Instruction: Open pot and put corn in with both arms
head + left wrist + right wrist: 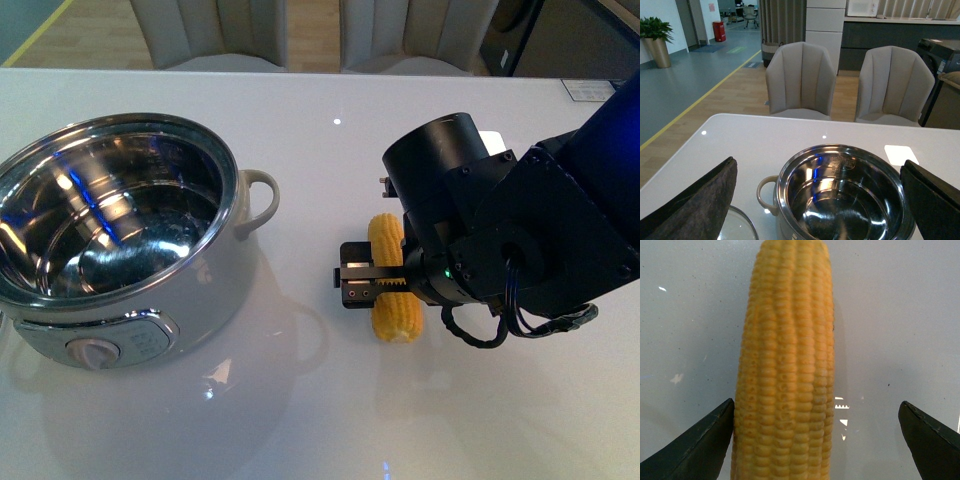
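The corn point(787, 370) lies flat on the white table point(300, 420), lengthwise between the fingers of the right gripper point(816, 440). The gripper is spread wide and grips nothing. One finger point(700, 445) sits at the cob's flank, touching or just short of it, I cannot tell which. The other finger stands well apart across bare tabletop. In the front view the right arm's black wrist hangs over the cob's middle, so both ends of the cob point(398, 318) show beyond it.

The pot point(215, 270) stands well off to that gripper's left, uncovered, with its steel bowl bare. The left gripper point(815, 200) hovers near the pot's rim point(840, 148), fingers spread wide and holding nothing. A curved glass edge point(737, 225), perhaps a lid, lies beside the pot, near one of the left gripper's fingers.
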You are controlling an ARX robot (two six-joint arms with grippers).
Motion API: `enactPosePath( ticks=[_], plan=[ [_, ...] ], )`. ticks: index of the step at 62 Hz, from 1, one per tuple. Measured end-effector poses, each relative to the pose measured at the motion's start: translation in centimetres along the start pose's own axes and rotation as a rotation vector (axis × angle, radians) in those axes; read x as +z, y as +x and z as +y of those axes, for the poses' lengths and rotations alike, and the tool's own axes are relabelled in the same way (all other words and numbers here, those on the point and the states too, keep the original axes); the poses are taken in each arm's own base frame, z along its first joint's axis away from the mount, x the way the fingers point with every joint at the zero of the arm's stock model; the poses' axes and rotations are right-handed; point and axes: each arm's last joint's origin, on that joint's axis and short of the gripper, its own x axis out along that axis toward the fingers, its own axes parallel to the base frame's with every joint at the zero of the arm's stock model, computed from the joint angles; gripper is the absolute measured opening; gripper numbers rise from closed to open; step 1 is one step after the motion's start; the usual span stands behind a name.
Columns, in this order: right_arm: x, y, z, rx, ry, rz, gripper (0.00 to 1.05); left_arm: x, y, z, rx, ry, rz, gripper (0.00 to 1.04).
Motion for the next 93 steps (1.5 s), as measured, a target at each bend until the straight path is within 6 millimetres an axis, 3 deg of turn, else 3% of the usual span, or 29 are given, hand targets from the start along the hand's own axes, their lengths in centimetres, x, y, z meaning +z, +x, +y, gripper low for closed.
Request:
enactPosePath(
  ticks=[18,38,49,58,70,93],
  plan=[
    [-0.8,0.7,0.4,-0.02,-0.029,0.034,0.96,0.0,0.0,0.0,0.0,0.0,0.0,0.98],
    [-0.7,0.7,0.6,-0.011,-0.034,0.029,0.46,0.0,0.0,0.0,0.0,0.0,0.0,0.98],
    [-0.4,0.7,0.7,0.001,-0.034,-0.003,0.32,0.0,0.0,0.0,0.0,0.0,0.0,0.98],
    [-0.6,0.3,0.5,0.025,-0.033,-0.038,0.28,0.0,0.0,0.0,0.0,0.0,0.0,0.98],
    [0.6,-1.4,0.4,0.091,-0.014,-0.063,0.24,0.0,0.0,0.0,0.0,0.0,0.0,0.98],
    [6.2,-7.6,1.8,0.237,0.083,-0.196,0.23,0.0,0.0,0.0,0.0,0.0,0.0,0.98]
  ],
)
